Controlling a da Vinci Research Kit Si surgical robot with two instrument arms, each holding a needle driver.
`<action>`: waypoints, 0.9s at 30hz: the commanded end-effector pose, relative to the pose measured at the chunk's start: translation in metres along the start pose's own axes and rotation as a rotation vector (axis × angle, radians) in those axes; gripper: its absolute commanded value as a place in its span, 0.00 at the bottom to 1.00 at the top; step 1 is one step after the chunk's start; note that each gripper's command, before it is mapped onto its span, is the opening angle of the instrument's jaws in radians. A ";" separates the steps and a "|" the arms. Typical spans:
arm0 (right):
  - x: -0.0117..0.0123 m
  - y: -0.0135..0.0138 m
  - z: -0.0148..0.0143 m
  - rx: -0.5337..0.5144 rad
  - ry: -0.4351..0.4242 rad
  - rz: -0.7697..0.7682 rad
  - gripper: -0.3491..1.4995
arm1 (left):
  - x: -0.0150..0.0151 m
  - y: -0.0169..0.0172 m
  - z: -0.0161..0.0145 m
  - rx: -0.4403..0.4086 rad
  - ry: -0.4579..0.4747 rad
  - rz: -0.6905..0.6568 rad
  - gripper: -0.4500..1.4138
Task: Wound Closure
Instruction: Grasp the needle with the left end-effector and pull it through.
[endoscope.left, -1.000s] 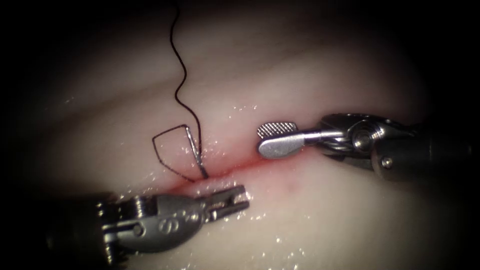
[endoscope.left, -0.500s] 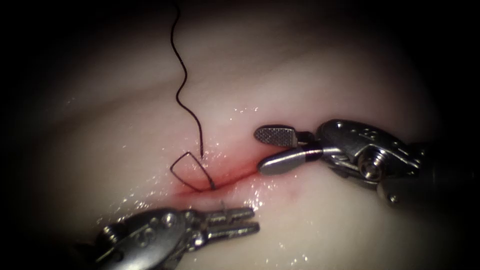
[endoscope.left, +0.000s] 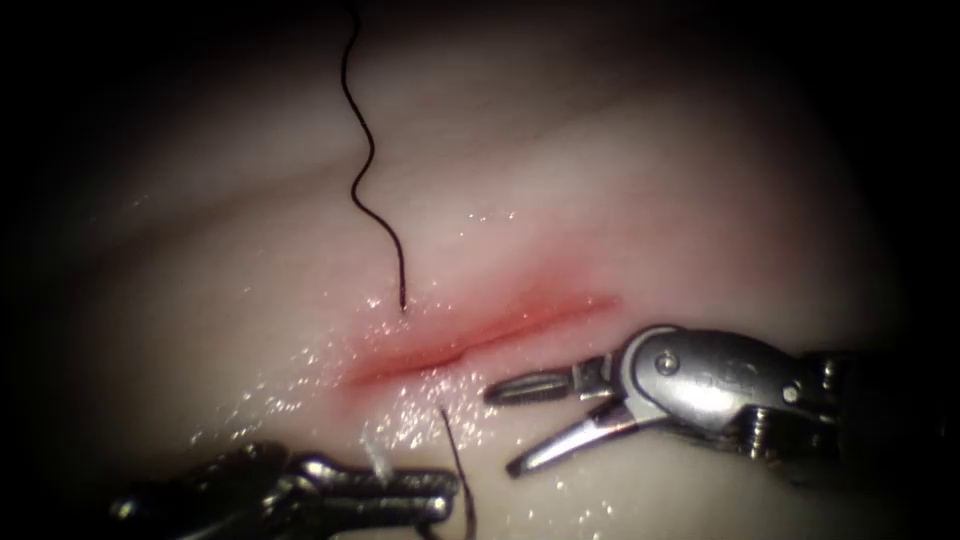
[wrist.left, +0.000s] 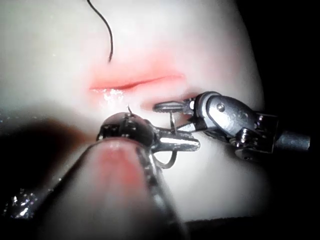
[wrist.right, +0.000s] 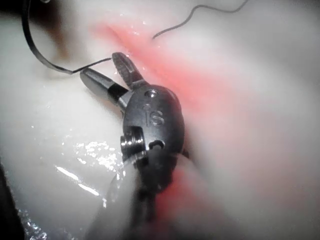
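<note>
The left claw (wrist.left: 172, 140) is closed on the needle (wrist.left: 171, 150), clear of the tissue (endoscope.left: 620, 200) below the cut (endoscope.left: 480, 335); its curve stands across the claw. The right claw (endoscope.left: 530, 425) is half open, empty. Thread (endoscope.left: 365, 160) runs up from the cut's upper edge.

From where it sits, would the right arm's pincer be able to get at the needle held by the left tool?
Probably yes. The right pincer is open beside the left pincer, which holds the needle on the near side of the cut; nothing lies between them.

Two tools (endoscope.left: 505, 430) (endoscope.left: 440, 495), one needle (wrist.left: 172, 137), one thread (endoscope.left: 365, 160), one cut (endoscope.left: 470, 340).
</note>
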 end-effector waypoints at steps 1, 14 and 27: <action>-0.0002 -0.0006 0.0017 0.016 -0.005 -0.018 0.55 | -0.0003 -0.0002 0.0003 -0.013 0.003 -0.002 0.00; 0.0000 0.0014 0.0044 -0.068 -0.097 -0.117 0.84 | 0.0033 0.0105 0.0003 -0.102 -0.032 0.088 0.00; -0.0006 0.0026 0.0047 -0.139 -0.111 -0.013 0.82 | 0.0073 0.0151 -0.0017 0.280 -0.202 1.057 0.00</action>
